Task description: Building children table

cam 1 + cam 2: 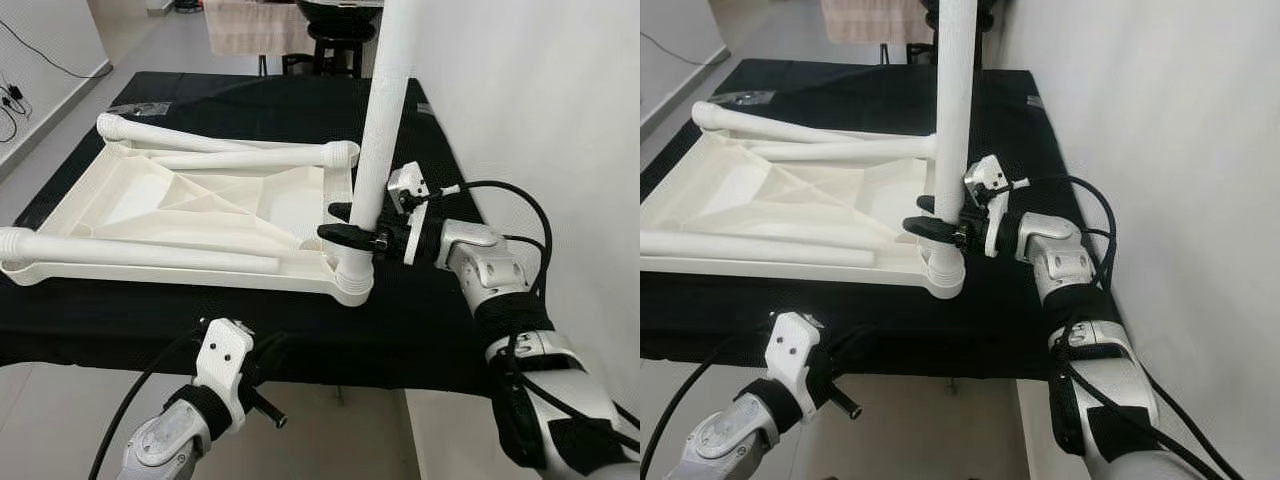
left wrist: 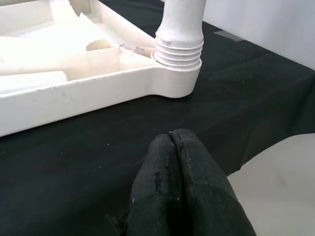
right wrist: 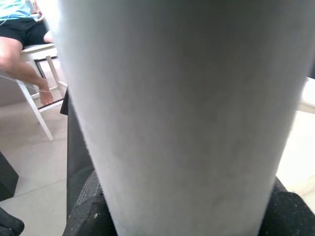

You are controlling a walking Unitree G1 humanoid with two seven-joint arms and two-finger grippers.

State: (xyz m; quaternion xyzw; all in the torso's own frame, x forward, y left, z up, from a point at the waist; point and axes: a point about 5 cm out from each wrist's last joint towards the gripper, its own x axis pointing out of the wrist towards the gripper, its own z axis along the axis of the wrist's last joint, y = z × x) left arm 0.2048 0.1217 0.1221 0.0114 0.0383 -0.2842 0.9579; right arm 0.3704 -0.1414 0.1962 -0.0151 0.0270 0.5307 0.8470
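Note:
The white plastic children's tabletop (image 1: 180,215) lies upside down on a black-covered table (image 1: 430,320). One white table leg (image 1: 380,150) stands upright in the near right corner socket (image 1: 354,283), its threads showing (image 2: 178,49). My right gripper (image 1: 345,222) is shut on this leg (image 3: 177,123) just above the socket. Three more legs (image 1: 250,157) lie loose inside the tabletop. My left gripper (image 2: 173,142) is shut on nothing, low at the table's front edge (image 1: 255,385).
A white wall (image 1: 540,100) runs close along the table's right side. A black stool (image 1: 340,40) stands beyond the far edge. A seated person's legs (image 3: 24,59) and a white chair show in the right wrist view. Cables hang along the wall at the left (image 1: 12,100).

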